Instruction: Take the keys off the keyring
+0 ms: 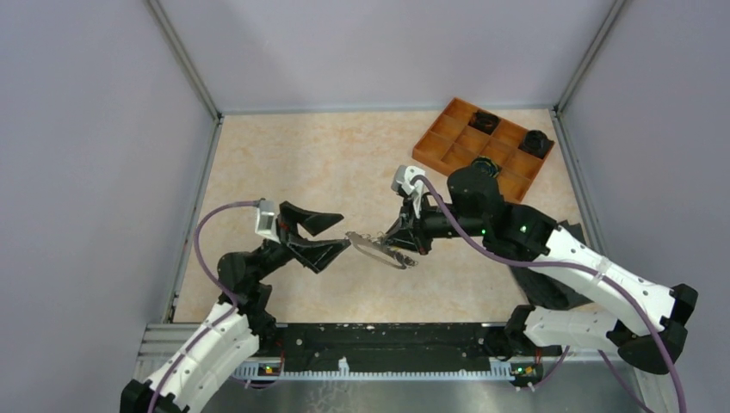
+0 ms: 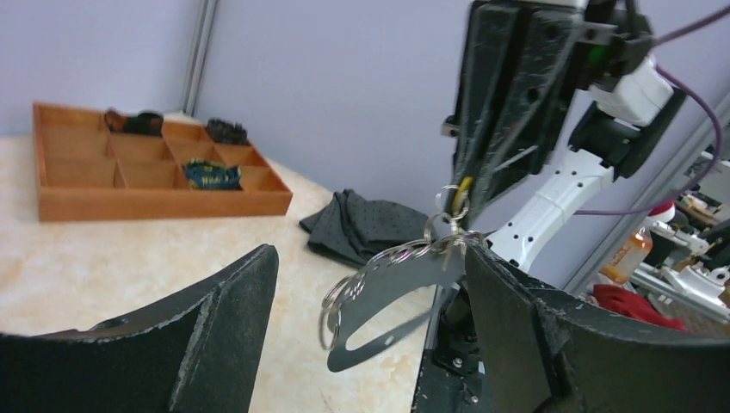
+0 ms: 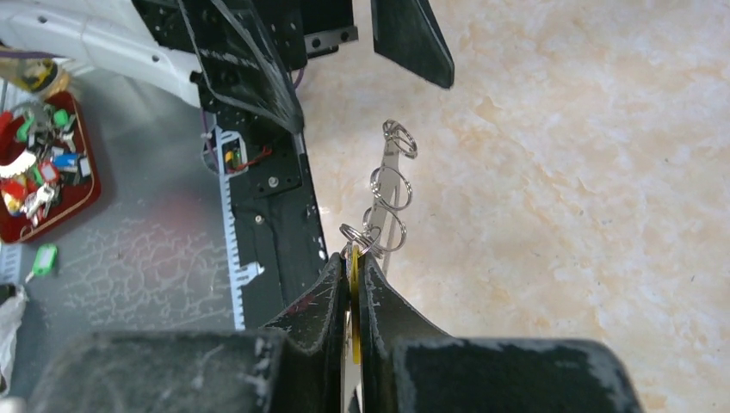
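The keyring (image 1: 379,249), a flat grey D-shaped loop with several small split rings along its edge, hangs in the air between the arms. My right gripper (image 1: 405,237) is shut on the yellow tag (image 3: 354,284) at the loop's end; the dark key cannot be made out between the pads. The loop shows edge-on in the right wrist view (image 3: 392,172). My left gripper (image 1: 331,237) is open, and in its wrist view the keyring (image 2: 405,275) lies between its fingers, close against the right finger (image 2: 516,318). The tag (image 2: 465,183) shows under the right gripper's tips.
An orange compartment tray (image 1: 429,129) with several dark items stands at the back right. A dark cloth (image 2: 357,228) lies on the table by the right arm. A black rail (image 1: 379,344) runs along the near edge. A red tray (image 3: 43,172) of oddments sits off the table.
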`<state>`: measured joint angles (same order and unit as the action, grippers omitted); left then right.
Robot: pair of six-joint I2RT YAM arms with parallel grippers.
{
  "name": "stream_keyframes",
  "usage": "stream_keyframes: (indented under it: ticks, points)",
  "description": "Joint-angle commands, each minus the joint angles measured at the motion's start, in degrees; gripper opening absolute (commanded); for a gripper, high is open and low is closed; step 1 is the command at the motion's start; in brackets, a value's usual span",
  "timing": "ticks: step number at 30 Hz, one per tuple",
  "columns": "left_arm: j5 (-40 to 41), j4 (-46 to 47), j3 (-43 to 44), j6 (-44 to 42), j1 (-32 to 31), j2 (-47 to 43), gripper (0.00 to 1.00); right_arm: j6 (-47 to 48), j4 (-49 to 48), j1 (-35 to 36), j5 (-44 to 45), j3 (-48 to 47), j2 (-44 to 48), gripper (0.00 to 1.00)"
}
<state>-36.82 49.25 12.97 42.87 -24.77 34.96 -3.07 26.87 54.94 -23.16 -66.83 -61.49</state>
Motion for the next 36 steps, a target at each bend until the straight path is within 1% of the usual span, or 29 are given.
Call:
stream_keyframes:
  ticks: [1,3,6,10,15,19,24,26,29,32,36]
  points:
    - [-1.8,-4.6,1.8,-4.9,0.2,-7.3,0.85,5.5,3.1,-0.5,-5.4,-4.4,2.5,0.0]
    - [-1.8,-5.6,3.1,-5.6,0.2,-8.4,0.83,7.0,4.5,-0.4,-7.7,-4.9,3.0,0.0]
    - [-4.0,-5.2,5.7,-5.8,0.2,-6.6,0.79,8.8,6.8,0.4,-9.6,-6.0,3.4,0.0]
    - [-11.3,0.7,9.5,-3.8,0.2,-1.4,0.75,11.6,10.4,2.5,-11.6,-7.8,3.0,0.0]
    - [-19.9,4.3,15.8,-0.2,0.2,4.4,0.74,14.5,14.2,7.2,-9.0,-9.5,2.4,0.0]
    - [-24.5,9.0,17.1,3.9,-0.3,8.6,0.72,15.5,15.0,8.2,-8.4,-10.5,2.2,0.0]
    - [-24.9,18.6,14.9,8.7,-2.6,13.2,0.69,16.5,15.7,9.0,-8.6,-11.7,1.8,0.0]
    - [-24.6,21.3,14.6,9.4,-4.7,14.9,0.68,16.9,16.0,9.3,-8.3,-12.3,1.7,0.0]
    - [-23.7,21.5,14.9,7.3,-9.0,17.1,0.67,17.3,16.3,9.6,-8.2,-12.8,1.3,0.0]
    - [-22.9,19.2,15.8,3.7,-13.4,19.3,0.66,17.6,16.4,9.9,-7.6,-13.2,1.1,0.0]
    - [-23.3,21.9,16.3,3.7,-16.2,22.4,0.63,17.9,16.5,10.1,-7.1,-13.7,0.9,0.0]
